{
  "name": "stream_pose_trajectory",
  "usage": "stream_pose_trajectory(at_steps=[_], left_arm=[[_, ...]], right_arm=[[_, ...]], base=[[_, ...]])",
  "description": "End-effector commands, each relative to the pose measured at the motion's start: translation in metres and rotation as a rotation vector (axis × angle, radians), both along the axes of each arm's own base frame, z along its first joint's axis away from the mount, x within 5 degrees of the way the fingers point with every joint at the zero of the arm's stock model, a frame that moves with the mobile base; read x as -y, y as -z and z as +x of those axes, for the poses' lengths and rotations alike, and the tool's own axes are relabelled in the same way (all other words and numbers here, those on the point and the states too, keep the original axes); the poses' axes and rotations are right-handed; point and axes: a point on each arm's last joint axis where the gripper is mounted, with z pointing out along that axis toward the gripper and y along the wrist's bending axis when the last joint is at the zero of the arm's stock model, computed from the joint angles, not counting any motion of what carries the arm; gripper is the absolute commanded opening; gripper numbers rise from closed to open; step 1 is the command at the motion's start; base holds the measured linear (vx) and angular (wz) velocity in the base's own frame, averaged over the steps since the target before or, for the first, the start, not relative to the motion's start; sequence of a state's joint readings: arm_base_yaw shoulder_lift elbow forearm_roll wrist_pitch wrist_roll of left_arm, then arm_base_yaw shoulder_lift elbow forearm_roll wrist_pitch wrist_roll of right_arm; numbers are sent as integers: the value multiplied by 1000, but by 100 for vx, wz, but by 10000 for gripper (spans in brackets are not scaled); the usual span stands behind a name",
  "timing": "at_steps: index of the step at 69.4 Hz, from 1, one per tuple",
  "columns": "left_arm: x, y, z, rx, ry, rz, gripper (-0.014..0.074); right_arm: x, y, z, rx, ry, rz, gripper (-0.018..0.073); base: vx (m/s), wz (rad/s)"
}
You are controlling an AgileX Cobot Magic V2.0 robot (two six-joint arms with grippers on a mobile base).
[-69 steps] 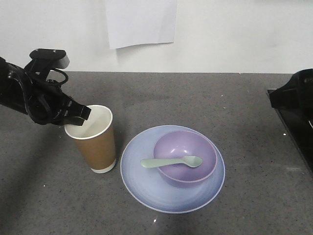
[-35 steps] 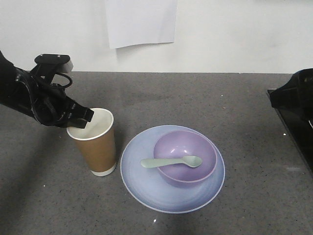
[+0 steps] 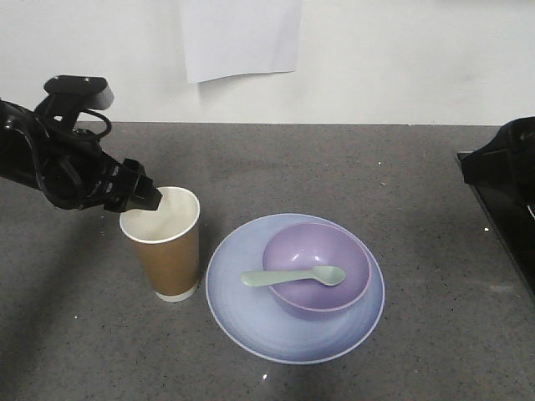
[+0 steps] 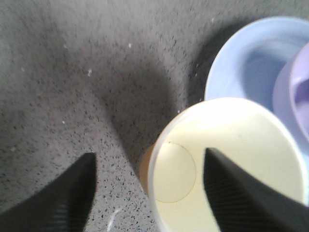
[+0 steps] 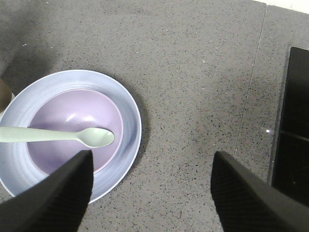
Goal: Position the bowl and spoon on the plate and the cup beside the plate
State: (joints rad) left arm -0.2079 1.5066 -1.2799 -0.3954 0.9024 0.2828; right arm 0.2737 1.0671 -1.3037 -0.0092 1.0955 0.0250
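Note:
The brown paper cup (image 3: 167, 259) stands upright just left of the pale blue plate (image 3: 242, 309). On the plate sits the lavender bowl (image 3: 322, 251), and the mint spoon (image 3: 292, 276) lies across the bowl's rim. My left gripper (image 4: 149, 193) is open at the cup's (image 4: 241, 135) far-left rim. One finger hangs outside the wall and the other over the white inside, with gaps on both sides. My right gripper (image 5: 152, 193) is open above bare countertop, right of the plate (image 5: 128, 111).
A grey speckled countertop (image 3: 351, 167) meets a white wall with a sheet of paper (image 3: 241, 38). A black flat panel (image 5: 294, 121) lies at the right edge, with my right arm (image 3: 501, 159) over it.
The cup has shifted slightly right and toward the front. My left arm has followed it, its wrist a little higher. Plate, bowl, spoon and right arm are unchanged.

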Motion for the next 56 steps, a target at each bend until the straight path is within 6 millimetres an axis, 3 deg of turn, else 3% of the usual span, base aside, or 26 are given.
stream_pose_trajectory(at_steps=[1, 8, 19, 39, 47, 56], left_arm=[[0, -35, -12, 136, -14, -54, 604], [-2, -47, -23, 167, -9, -62, 638], [-8, -72, -43, 258, -37, -80, 610], [-40, -116, -88, 475, -236, 7, 555], [-52, -117, -104, 536, -321, 45, 555], [-64, -96, -126, 541, -389, 82, 555]], right_arm=[[1, -14, -2, 91, 3, 18, 507], [1, -14, -2, 89, 5, 21, 507], [2, -13, -3, 72, 6, 16, 507], [12, -14, -9, 71, 65, -48, 507], [18, -19, -18, 108, 103, -63, 507], [28, -15, -34, 144, 159, -81, 507]], base=[[0, 0], [0, 0], [0, 0], [0, 0], [0, 0], [0, 0]])
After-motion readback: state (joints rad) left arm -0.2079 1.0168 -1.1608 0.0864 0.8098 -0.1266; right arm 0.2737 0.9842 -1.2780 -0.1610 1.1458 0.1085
